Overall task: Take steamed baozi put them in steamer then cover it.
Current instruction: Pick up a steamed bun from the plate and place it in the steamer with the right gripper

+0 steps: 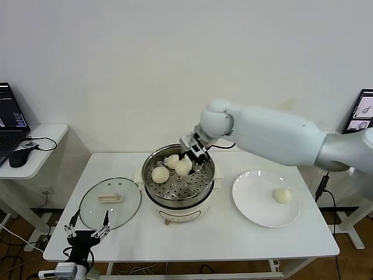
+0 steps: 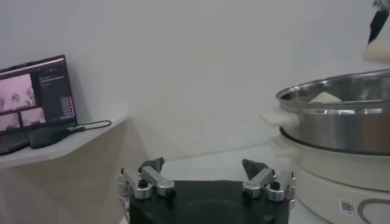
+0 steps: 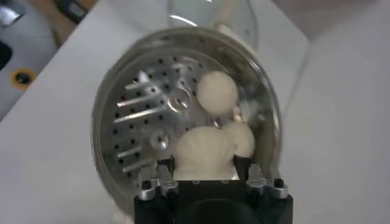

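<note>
Jaws, right gripper (image 1: 194, 153): fairly wide, closed on a bun (image 3: 203, 152), low over the steamer (image 1: 178, 192) tray.
Other buns: two beside it; one on the plate (image 1: 256, 213) (right arm nearer).
Left gripper (image 2: 205, 180): wide, empty, nearer the cover (image 1: 110, 203).

We see the steamer (image 1: 178, 186) at the middle of the worktop (image 1: 221, 233), three baozi (image 1: 159, 174) in it, one between the right gripper's (image 1: 197, 156) fingers. The cover (image 1: 110, 202) lies to its left, the plate (image 1: 259, 207) with one bun (image 1: 282, 196) to its right, the left gripper (image 1: 87, 226) off the near-left edge
</note>
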Robot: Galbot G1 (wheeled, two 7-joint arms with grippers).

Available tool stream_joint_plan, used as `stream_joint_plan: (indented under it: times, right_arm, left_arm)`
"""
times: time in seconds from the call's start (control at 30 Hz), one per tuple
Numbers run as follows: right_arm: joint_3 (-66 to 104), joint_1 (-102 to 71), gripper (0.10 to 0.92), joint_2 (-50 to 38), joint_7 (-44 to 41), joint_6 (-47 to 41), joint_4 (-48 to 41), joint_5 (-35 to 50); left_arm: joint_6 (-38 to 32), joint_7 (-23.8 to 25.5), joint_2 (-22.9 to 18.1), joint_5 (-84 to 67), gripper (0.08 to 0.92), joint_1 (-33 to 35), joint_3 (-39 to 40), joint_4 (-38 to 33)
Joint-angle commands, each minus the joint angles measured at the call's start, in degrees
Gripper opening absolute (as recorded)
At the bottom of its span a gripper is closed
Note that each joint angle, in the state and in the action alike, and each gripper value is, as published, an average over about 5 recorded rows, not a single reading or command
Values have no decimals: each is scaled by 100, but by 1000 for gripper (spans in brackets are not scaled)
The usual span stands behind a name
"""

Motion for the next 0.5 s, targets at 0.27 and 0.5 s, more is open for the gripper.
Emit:
stream_joint_plan:
  times: [0.27,0.5]
  right_arm:
    - [-494,-145,628,619,144,1538,-128,-1203]
    - [-524,-160,631,626,148,1676,-144,-1302]
  left_arm:
    - [-7,-7,-23,-3,823,-27,38,23]
    - [-8,-10,-39,-2,823,-40,51,29]
